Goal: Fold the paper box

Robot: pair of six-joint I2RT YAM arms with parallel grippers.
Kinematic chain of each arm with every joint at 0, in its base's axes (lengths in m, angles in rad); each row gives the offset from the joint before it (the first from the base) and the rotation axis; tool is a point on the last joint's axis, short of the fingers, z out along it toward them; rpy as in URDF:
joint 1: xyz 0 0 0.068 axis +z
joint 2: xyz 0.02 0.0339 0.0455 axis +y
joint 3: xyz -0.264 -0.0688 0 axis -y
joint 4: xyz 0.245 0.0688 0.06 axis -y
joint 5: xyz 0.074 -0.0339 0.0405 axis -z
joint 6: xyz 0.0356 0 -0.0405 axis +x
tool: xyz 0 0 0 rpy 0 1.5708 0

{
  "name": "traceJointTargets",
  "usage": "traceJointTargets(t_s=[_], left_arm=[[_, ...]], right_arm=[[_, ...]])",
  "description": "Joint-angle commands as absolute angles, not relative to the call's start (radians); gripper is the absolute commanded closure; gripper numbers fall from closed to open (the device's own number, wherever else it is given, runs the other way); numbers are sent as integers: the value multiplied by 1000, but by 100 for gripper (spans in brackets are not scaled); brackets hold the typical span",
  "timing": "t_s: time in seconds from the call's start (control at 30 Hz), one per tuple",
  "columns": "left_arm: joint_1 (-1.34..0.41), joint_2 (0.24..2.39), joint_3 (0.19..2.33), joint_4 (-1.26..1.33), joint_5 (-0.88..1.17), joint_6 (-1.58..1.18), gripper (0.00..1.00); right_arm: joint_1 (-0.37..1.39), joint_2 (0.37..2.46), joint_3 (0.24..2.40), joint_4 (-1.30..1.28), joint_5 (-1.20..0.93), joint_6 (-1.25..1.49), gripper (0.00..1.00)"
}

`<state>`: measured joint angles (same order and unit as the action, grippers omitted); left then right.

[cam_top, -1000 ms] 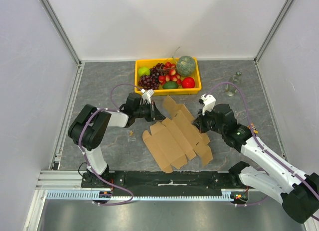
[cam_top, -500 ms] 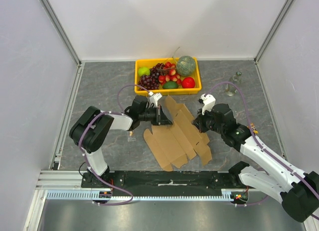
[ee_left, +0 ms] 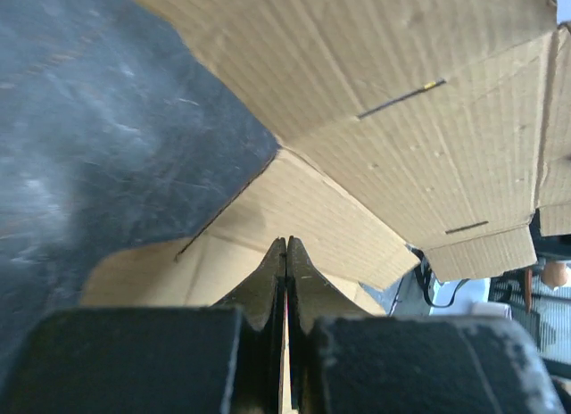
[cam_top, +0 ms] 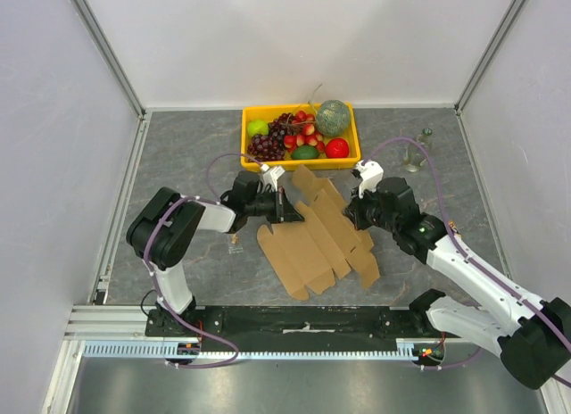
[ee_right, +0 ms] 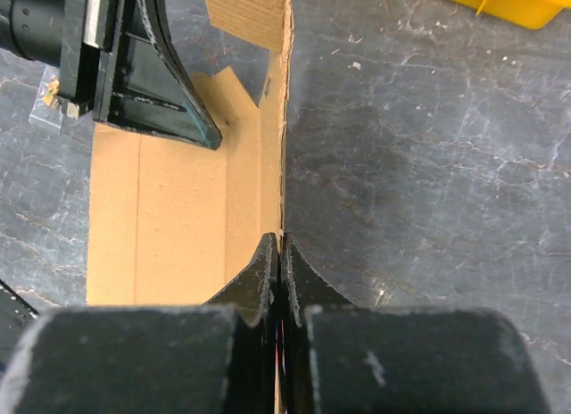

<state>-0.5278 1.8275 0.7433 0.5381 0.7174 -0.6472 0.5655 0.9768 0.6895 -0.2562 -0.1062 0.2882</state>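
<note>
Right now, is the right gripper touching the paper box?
Touching. The right wrist view shows the right gripper shut on the edge of the unfolded cardboard paper box; that edge runs straight in between its fingertips.

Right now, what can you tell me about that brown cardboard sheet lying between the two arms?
The paper box is a plain brown corrugated cardboard sheet, die-cut with flaps, creases and small slots, not yet folded up. It lies mostly flat on the grey table, just in front of the yellow crate, and its gripped edge looks raised. The left gripper is shut over it, holding nothing, and the right gripper is shut on its right edge.
</note>
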Motion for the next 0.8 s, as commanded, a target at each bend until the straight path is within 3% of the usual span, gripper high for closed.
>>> traceJointTargets(t_s=[0.0,0.07,0.33,0.47,0.77], left_arm=[[-459,1761,772,603,744,-686,98],[-421,1717,761,620,744,-699,97],[-272,1548,767,618,675,-744,75],[-238,1569,825,551,644,-727,68],[-225,1689,864,574,652,-727,61]], right_arm=[[571,1009,772,-297,-55,198,100],[574,1025,787,-331,-31,169,100],[623,1017,807,-390,-6,19,100],[698,951,778,-370,40,-98,100],[752,848,733,-325,-57,-212,100]])
